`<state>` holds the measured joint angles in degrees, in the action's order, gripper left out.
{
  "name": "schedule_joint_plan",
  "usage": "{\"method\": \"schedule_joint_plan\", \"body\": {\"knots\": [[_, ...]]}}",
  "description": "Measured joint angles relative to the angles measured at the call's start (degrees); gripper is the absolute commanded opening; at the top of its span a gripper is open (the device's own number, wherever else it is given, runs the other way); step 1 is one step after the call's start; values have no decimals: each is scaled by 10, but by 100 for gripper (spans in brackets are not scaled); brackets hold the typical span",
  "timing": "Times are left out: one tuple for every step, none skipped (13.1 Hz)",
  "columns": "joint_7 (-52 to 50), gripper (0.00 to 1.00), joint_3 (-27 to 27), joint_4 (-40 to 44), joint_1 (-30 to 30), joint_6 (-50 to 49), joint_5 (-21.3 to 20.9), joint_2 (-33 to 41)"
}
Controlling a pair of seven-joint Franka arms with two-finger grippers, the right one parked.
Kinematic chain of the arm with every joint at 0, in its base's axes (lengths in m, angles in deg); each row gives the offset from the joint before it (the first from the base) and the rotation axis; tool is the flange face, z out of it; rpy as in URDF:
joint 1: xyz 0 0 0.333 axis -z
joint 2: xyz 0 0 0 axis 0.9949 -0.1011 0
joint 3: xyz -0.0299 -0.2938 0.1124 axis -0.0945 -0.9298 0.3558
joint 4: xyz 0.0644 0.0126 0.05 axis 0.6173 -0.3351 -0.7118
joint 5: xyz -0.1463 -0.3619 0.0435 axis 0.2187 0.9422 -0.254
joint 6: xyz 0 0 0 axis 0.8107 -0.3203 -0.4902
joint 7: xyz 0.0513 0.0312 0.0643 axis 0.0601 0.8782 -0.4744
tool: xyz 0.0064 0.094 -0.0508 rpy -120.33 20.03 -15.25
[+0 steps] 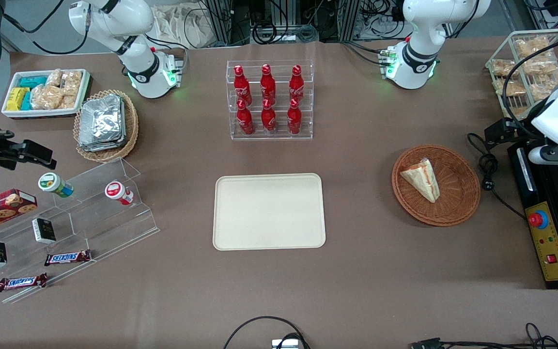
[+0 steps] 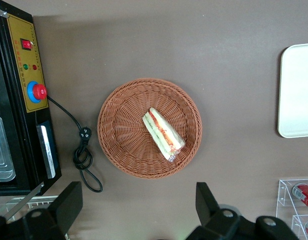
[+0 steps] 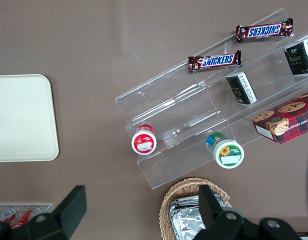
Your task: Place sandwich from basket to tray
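Note:
The sandwich (image 1: 422, 180), a pale triangular wedge with red and green filling, lies in the round reddish-brown wicker basket (image 1: 463, 203). The cream tray (image 1: 269, 212) lies flat at the table's middle, beside the basket toward the parked arm's end. My left gripper (image 1: 498, 131) hangs high above the table, beside the basket toward the working arm's end. In the left wrist view the gripper (image 2: 138, 200) is open wide and empty, with the sandwich (image 2: 163, 134) in the basket (image 2: 118, 130) well below it and a tray (image 2: 298, 90) edge showing.
A black control box with a red button (image 1: 543, 242) and a coiled cable (image 1: 489, 169) lie beside the basket at the working arm's end. A rack of red bottles (image 1: 269, 99) stands farther from the camera than the tray. A stepped acrylic shelf (image 1: 66, 228) stands toward the parked arm's end.

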<state>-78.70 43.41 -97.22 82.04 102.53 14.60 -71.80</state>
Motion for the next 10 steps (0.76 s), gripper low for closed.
{"method": "schedule_joint_plan", "body": {"knots": [[-1,100,0,0,0,0,0,0],[-4,100,0,0,0,0,0,0],[-9,100,0,0,0,0,0,0],[-21,100,-1,0,1,0,0,0],[-41,100,-2,0,1,0,0,-1],[-62,100,-3,0,2,0,0,-2],[-79,100,-4,-2,3,0,1,-3],[-92,100,-5,-4,3,0,1,-6],[-106,100,-5,-9,3,1,3,-9],[-121,100,-5,-19,3,7,6,-11]]}}
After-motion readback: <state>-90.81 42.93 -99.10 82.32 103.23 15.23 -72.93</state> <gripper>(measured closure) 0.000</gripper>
